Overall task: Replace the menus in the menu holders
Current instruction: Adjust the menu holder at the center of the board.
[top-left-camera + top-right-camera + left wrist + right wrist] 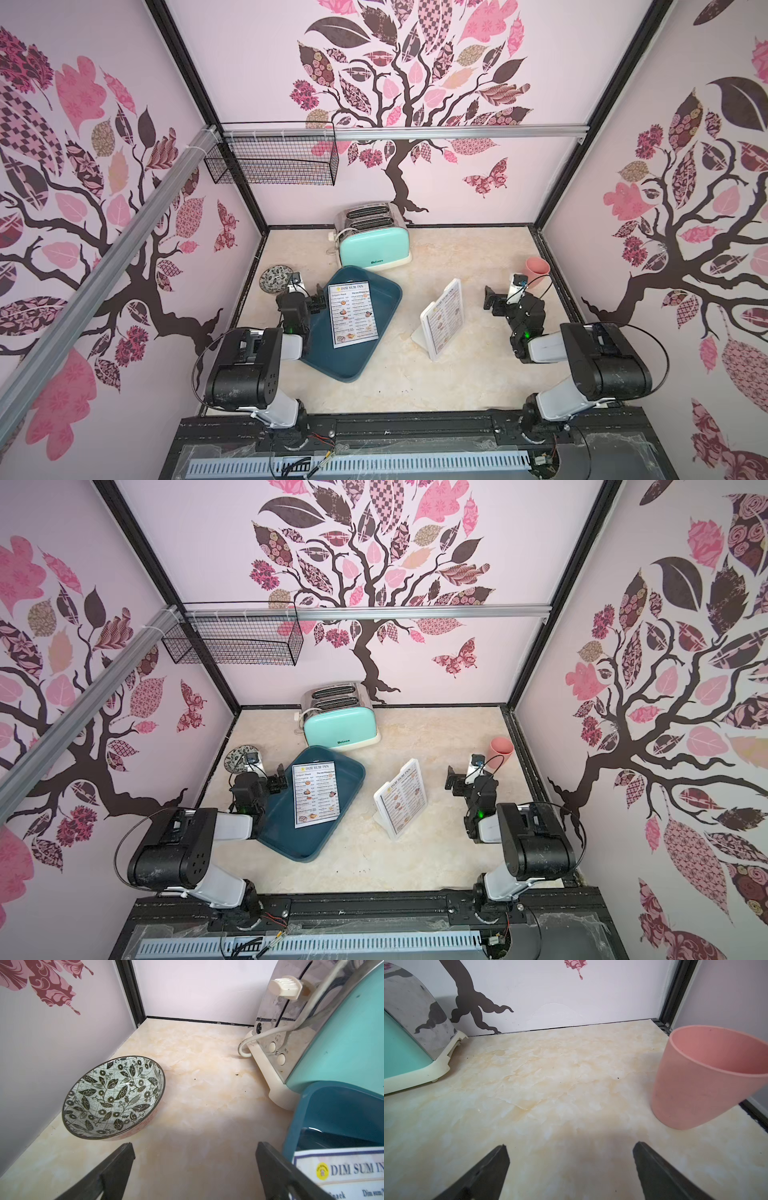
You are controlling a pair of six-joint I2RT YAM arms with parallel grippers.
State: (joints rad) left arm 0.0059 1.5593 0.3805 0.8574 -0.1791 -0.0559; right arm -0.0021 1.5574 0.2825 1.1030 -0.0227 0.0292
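One menu [353,314] [316,793] lies flat in the dark teal tray [332,357], headed "DIM SUM INN"; its top corner shows in the left wrist view [342,1172]. A second menu [446,318] sits inside the slanted white menu holder [419,336] [380,817], which stands mid-table. My left gripper [319,297] [194,1147] hovers open at the tray's left rim, just left of the flat menu, holding nothing. My right gripper [491,297] [571,1149] is open and holds nothing, to the right of the holder and apart from it.
A mint toaster [374,239] stands at the back, touching the tray's far corner. A patterned bowl [277,277] [113,1098] sits by the left wall. A pink cup [538,270] [708,1078] stands by the right wall. A wire basket [274,160] hangs high on the back left.
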